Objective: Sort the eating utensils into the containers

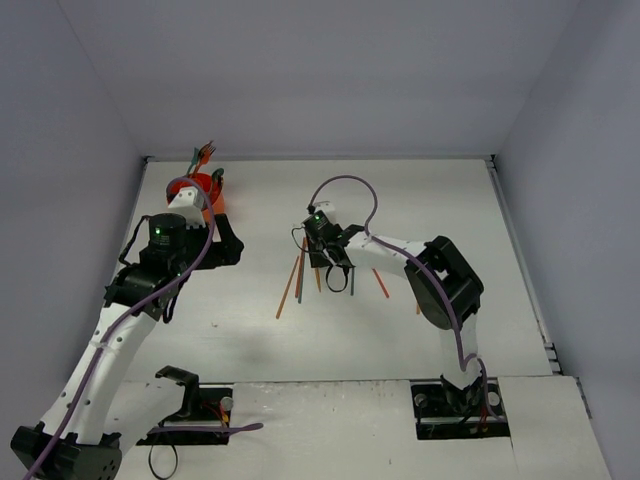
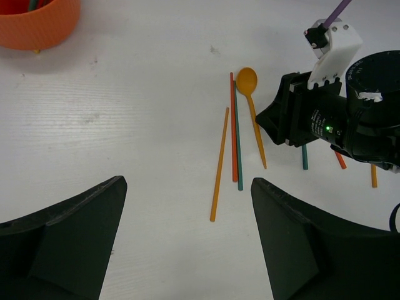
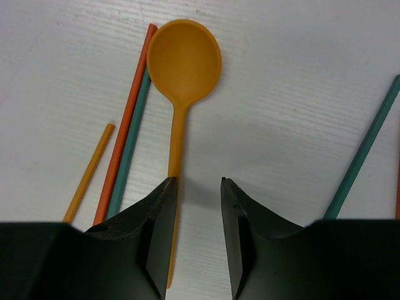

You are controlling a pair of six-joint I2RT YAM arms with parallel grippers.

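Two claws — right gripper [image 3: 197, 184] narrow, one finger against the handle of the orange spoon [image 3: 184, 62]; left gripper [image 2: 187, 184] wide, empty.

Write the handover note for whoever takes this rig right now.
Left gripper: open, empty, above the table near the orange cup.
Right gripper: fingers apart, low over the handle of the gold spoon, not clamped.
Done: a few utensils stand in the cup.
Left: the spoon, plus the orange chopstick, red chopstick and teal chopstick beside it, and a second teal stick, all lying flat.
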